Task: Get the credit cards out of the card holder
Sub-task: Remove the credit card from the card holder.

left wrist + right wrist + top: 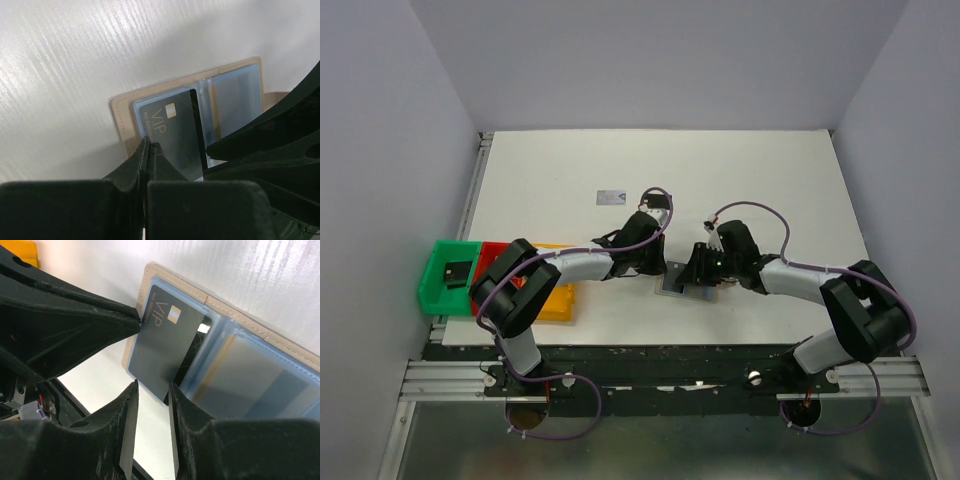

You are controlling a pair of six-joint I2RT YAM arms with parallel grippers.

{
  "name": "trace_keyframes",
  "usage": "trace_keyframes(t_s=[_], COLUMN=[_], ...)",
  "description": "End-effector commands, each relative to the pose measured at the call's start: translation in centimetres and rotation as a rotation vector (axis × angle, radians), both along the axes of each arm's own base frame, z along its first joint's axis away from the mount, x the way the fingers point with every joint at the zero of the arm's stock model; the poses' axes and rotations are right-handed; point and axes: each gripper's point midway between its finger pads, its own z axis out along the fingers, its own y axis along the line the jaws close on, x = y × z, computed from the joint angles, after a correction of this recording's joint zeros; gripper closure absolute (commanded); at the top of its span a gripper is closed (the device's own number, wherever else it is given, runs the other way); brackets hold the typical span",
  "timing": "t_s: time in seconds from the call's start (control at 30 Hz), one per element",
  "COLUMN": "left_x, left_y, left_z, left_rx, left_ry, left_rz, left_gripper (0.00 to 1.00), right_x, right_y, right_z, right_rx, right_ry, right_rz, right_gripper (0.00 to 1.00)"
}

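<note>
now left gripper (150, 144) pinches the black card (175, 132) by its edge to pull it from the open card holder (235, 92) near the table's (570, 170) near edge, right gripper (153, 390) jaws apart, likely steadying it.

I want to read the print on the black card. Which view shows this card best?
The right wrist view: the black card shows nearly whole there, with its lettering and chip clear. The left wrist view shows it too, but fingers cover its lower part. The top view hardly shows it.

The white table (770, 200) bears the open card holder (672, 282) and, farther off, one silver-grey card (611, 197).
</note>
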Motion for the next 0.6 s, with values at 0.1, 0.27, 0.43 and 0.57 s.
trace_keyframes(t_s=[0.1, 0.27, 0.43, 0.57], left_x=[-0.25, -0.40, -0.48, -0.57], left_y=[0.29, 0.33, 0.46, 0.60], left_z=[-1.56, -1.90, -2.00, -2.12], left_rx=[0.020, 0.026, 0.029, 0.033], left_ry=[0.030, 0.040, 0.044, 0.047], left_rz=[0.002, 0.003, 0.007, 0.012], left_gripper=[1.00, 1.00, 1.00, 1.00], right_x=[0.18, 0.21, 0.15, 0.13], right_y=[-1.24, -1.41, -1.35, -1.61], right_z=[-1.64, -1.73, -1.87, -2.20], right_rx=[-0.064, -0.074, -0.073, -0.085], right_ry=[-0.008, -0.009, -0.005, -0.001], right_rz=[-0.028, -0.024, -0.018, -0.026], right_gripper=[0.59, 0.58, 0.57, 0.57])
